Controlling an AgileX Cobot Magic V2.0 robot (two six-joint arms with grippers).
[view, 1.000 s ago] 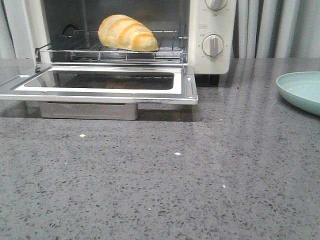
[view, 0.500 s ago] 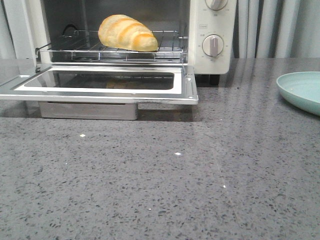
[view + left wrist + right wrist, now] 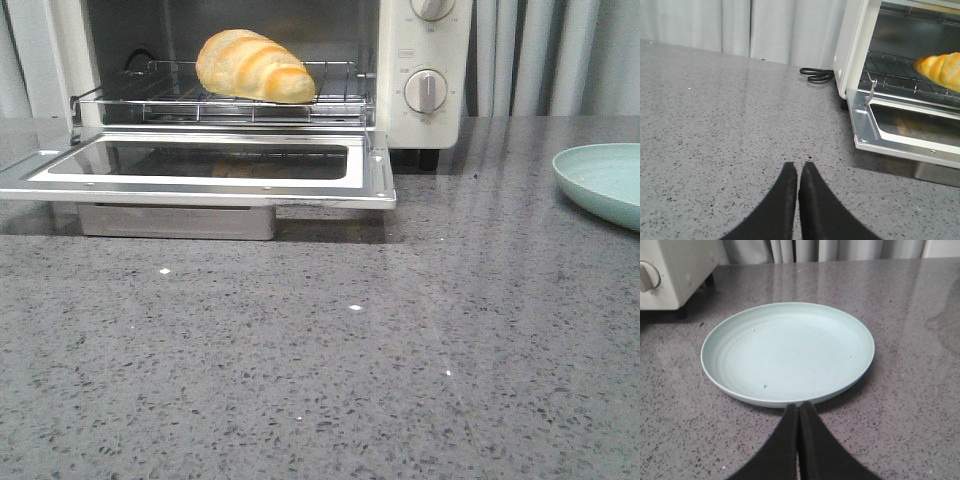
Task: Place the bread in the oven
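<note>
The bread (image 3: 254,66), a golden roll with pale stripes, lies on the wire rack (image 3: 220,103) inside the cream-white oven (image 3: 425,125). The oven's glass door (image 3: 200,165) hangs open and flat. The bread's end also shows in the left wrist view (image 3: 941,70). My left gripper (image 3: 799,167) is shut and empty over bare counter, left of the oven. My right gripper (image 3: 799,409) is shut and empty at the near rim of a pale green plate (image 3: 788,351). Neither gripper shows in the front view.
The pale green plate (image 3: 605,182) sits at the right edge of the grey speckled counter (image 3: 330,360). A black cable (image 3: 816,74) lies coiled behind the oven's left side. Grey curtains hang behind the counter.
</note>
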